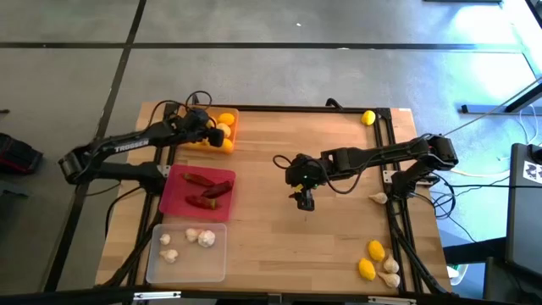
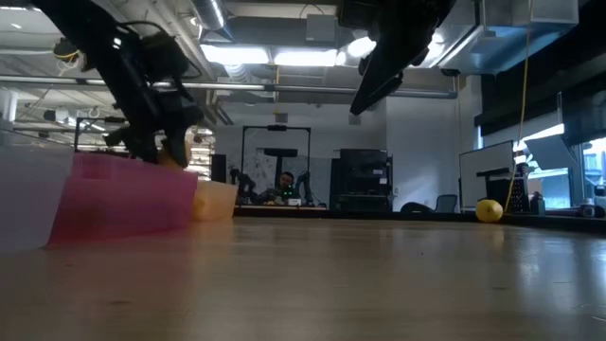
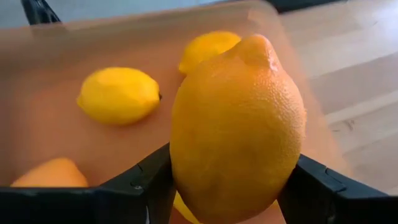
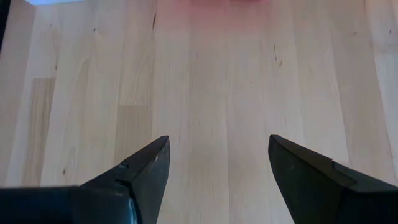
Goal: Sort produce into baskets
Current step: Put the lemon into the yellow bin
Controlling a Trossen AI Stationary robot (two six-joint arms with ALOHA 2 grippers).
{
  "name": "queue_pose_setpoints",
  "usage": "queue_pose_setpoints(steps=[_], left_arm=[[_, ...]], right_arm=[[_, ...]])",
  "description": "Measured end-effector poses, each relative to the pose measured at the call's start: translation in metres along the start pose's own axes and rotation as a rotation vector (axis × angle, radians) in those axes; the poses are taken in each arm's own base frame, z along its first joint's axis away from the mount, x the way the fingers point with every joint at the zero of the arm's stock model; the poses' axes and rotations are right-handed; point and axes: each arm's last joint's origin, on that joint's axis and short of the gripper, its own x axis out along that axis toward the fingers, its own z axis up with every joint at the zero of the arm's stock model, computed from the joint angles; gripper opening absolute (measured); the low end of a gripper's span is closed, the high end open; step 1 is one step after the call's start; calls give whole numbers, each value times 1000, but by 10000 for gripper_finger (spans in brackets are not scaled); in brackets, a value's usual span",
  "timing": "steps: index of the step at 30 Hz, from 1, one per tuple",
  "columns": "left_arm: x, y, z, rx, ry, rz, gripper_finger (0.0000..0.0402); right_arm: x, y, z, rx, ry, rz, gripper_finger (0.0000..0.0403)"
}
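A big orange-yellow lemon [image 3: 237,130] sits squeezed between the two dark fingers of the left gripper [image 1: 206,124], right over the see-through orange plastic tray [image 1: 230,119] at the table's far left. The left arm stretches out low across that tray. The right gripper [image 4: 217,163] hangs over bare wood in the middle of the table, fingers spread wide and holding nothing. The left wrist view shows several more yellow lemons [image 3: 118,94] lying inside the tray.
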Motion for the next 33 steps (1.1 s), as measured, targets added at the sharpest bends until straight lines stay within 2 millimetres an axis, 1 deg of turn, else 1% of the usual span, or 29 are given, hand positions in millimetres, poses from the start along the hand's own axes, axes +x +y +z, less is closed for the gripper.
queue_pose_setpoints(steps=[8,13,23,33], left_arm=[[33,6,-2,5,103,60,221],[46,8,-4,28,133,87,221],[49,7,-2,67,113,75,225],[48,7,-3,59,124,82,286]], right_arm=[[0,0,1,-5,-5,0,264],[0,0,1,-6,-5,1,264],[0,0,1,-6,-5,1,264],[0,0,1,-6,-6,1,264]])
